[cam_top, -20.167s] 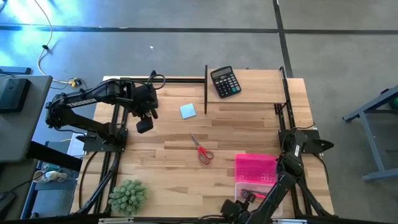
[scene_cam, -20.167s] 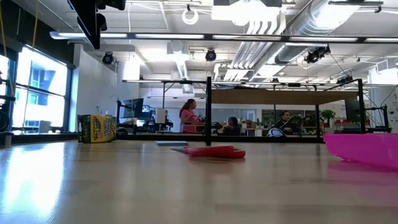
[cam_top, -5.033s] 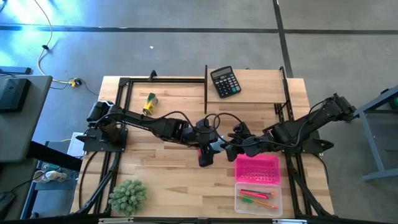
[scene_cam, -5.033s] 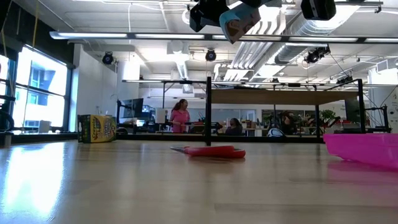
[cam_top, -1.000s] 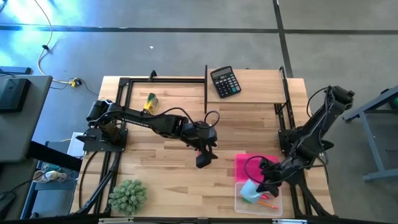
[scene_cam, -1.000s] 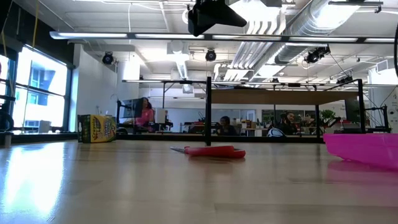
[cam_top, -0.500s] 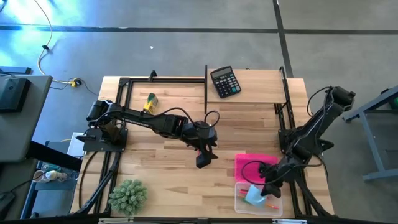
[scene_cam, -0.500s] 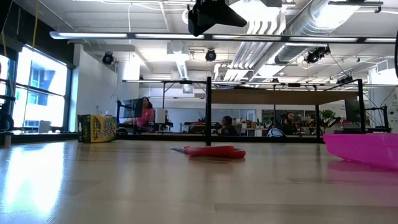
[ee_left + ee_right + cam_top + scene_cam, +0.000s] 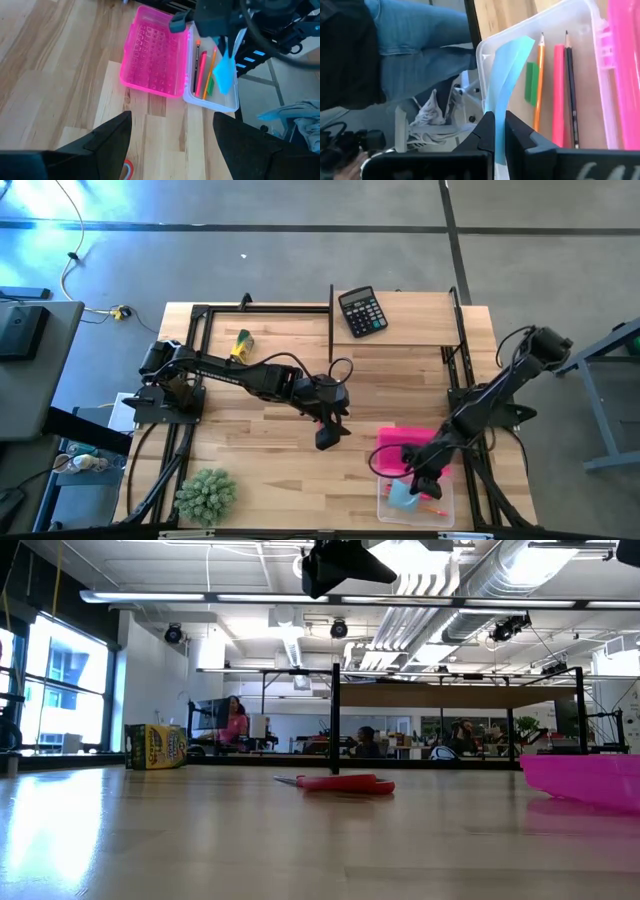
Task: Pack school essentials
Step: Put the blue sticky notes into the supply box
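Note:
My right gripper [image 9: 412, 482] is shut on the light-blue square notepad [image 9: 400, 498] over the clear box [image 9: 440, 510] at the table's near right. In the box lie an orange pencil [image 9: 539, 85], a pink-red pen [image 9: 559, 95], a dark pencil [image 9: 570, 90] and a green eraser [image 9: 532, 82]. My left gripper [image 9: 330, 435] is open above the table's middle, over the red-handled scissors [image 9: 340, 783], which lie flat on the table. The yellow-green item [image 9: 241, 345] lies at the far left. My right gripper pinches the notepad between its two fingers by one edge [image 9: 496, 117]. The fingers [image 9: 487, 132] slant down from above. The notepad stands on edge and reaches down into the clear box [image 9: 485, 50]. Whether it touches the box's floor I cannot tell.
The box's pink lid [image 9: 400, 442] lies open beside the box, toward the far side. A black calculator [image 9: 362, 311] sits at the far edge, and a green spiky plant [image 9: 205, 495] at the near left corner. Black frame posts [image 9: 331, 320] stand on the table.
My right gripper has moved a little toward the table's left over the clear box, carrying the notepad with it. It has stayed shut.

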`<state>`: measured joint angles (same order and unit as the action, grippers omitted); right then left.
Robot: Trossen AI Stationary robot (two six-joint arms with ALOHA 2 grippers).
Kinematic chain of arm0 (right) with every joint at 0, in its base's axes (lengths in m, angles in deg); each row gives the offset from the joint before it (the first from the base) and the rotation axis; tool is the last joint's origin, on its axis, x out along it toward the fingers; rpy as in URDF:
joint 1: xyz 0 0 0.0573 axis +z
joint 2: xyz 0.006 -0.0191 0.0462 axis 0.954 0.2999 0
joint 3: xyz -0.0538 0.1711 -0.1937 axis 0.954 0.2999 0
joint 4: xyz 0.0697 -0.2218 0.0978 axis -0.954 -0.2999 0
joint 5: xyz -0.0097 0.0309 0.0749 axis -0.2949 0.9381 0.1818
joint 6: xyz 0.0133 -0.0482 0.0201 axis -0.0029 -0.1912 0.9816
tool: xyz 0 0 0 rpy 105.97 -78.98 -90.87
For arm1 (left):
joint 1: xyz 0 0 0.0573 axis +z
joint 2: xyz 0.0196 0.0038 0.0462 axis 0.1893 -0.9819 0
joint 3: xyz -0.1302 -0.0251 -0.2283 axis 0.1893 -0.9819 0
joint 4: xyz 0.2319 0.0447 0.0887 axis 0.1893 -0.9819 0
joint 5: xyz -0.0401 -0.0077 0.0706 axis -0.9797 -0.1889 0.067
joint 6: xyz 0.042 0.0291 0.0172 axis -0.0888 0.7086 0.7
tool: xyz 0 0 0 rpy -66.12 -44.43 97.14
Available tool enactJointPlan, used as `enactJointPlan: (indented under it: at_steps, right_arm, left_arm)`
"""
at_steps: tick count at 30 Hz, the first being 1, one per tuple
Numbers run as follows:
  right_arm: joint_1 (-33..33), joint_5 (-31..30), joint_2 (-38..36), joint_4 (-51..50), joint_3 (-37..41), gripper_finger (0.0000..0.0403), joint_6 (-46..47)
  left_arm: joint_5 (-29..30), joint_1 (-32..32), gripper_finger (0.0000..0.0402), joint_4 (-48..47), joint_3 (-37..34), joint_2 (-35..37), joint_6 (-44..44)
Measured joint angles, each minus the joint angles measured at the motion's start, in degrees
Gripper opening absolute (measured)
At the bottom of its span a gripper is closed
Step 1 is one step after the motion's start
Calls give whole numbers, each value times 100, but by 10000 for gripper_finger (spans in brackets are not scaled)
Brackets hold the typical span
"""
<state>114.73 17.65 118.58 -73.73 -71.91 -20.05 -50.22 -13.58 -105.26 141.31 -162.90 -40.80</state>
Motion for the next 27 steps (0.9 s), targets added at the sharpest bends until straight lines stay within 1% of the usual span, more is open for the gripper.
enactJointPlan:
  at_steps: [6,10,14,24,27]
  right_arm:
    - [-98,266,358,274,0,2,-256]
    - [-104,298,542,523,-1,5,-381]
    - [-106,296,608,521,-2,23,-404]
    - [-108,293,624,466,-2,87,-542]
    - [-112,281,624,370,-4,99,-542]
  left_arm:
    - [0,79,267,-5,-1,2,-1]
    - [2,148,267,-93,1,2,-2]
    - [4,203,267,-201,1,2,-2]
    - [2,254,267,-260,1,2,-2]
    - [4,300,267,-260,1,2,-2]
